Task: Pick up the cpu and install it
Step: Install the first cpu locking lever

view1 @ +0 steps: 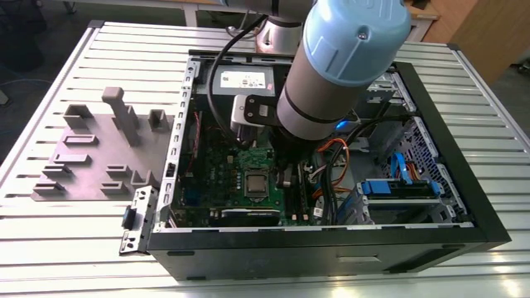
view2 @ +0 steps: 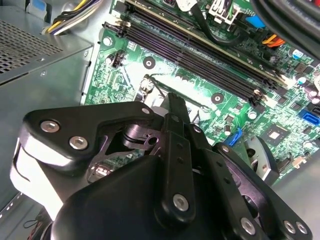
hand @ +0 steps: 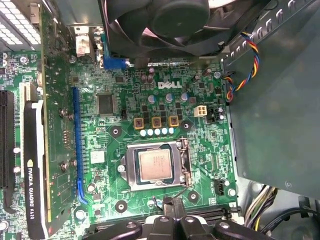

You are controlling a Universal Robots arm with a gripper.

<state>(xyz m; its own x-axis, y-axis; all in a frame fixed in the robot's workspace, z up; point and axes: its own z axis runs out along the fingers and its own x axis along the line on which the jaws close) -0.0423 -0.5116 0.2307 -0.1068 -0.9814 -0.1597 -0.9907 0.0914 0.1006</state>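
Cpu [hand: 156, 165] sits flat inside the socket frame [hand: 131, 167] on the green motherboard [hand: 200, 95], its dull silver top facing up in the first wrist view; the exterior view shows the same chip [view1: 256, 183] as a small pale square near the middle of the board, well below the arm [view1: 331, 68]. Around the socket the first wrist view shows bare board on most sides, with a row of round capacitors [hand: 156, 121] just beyond one edge, a long blue slot [hand: 76, 140] off to one side, and a black graphics card [hand: 34, 170] standing past that. A black fan [hand: 165, 20] hangs over the far part of the board there. The gripper [hand: 172, 207] shows as dark linkages at the picture's edge, near the socket but apart from the chip; its fingers are closed on nothing. The second wrist view shows the gripper's [view2: 175, 107] black body from behind, with long memory slots [view2: 200, 55] running across the board beyond it. The exterior view adds the black computer case [view1: 463, 217] with its walls around the board, cables and a blue drive bracket [view1: 398, 186] crowding the exterior view's right side, and a grey slotted block [view1: 91, 155] on the slatted table [view1: 49, 248] to the exterior view's left.
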